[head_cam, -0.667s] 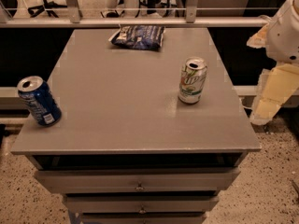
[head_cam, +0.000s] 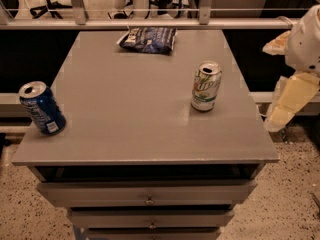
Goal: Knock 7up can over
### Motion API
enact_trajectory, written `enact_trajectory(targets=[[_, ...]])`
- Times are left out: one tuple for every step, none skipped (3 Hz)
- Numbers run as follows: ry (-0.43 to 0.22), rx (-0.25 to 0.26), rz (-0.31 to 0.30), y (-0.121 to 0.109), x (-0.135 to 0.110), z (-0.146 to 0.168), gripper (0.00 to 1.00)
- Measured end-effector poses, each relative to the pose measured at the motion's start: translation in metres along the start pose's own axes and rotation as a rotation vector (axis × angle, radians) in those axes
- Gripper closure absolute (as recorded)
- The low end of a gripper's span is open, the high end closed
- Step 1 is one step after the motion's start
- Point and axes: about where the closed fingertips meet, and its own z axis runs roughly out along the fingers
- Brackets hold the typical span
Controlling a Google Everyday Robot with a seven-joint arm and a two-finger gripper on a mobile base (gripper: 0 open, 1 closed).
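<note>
Grey cabinet top (head_cam: pixel 130 114) over drawers (head_cam: pixel 147 193). The 7up can (head_cam: pixel 206 86) stands upright toward 3 o'clock on the top; its contents cannot be seen. A dark blue can (head_cam: pixel 42 108) stands at 9 o'clock and a snack bag (head_cam: pixel 148 38) lies at 12. The gripper (head_cam: pixel 281 115) hangs off the table at 3 o'clock of the 7up can, apart from it; it is spread open.

The end effector (head_cam: pixel 285 105) hangs beside the desk (head_cam: pixel 125 114) at 3 o'clock, and bare desk lies between it and the 7up can (head_cam: pixel 206 86). The blue can (head_cam: pixel 42 108) at 9 o'clock and the bag (head_cam: pixel 148 38) at 12 o'clock stand well apart.
</note>
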Motion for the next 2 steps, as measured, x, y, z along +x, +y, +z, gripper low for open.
enact_trajectory(targets=[[-0.131,0.009,0.031,-0.016,0.008,0.023,0.00],[-0.262,0.008,0.051,-0.029,0.003,0.050,0.00]])
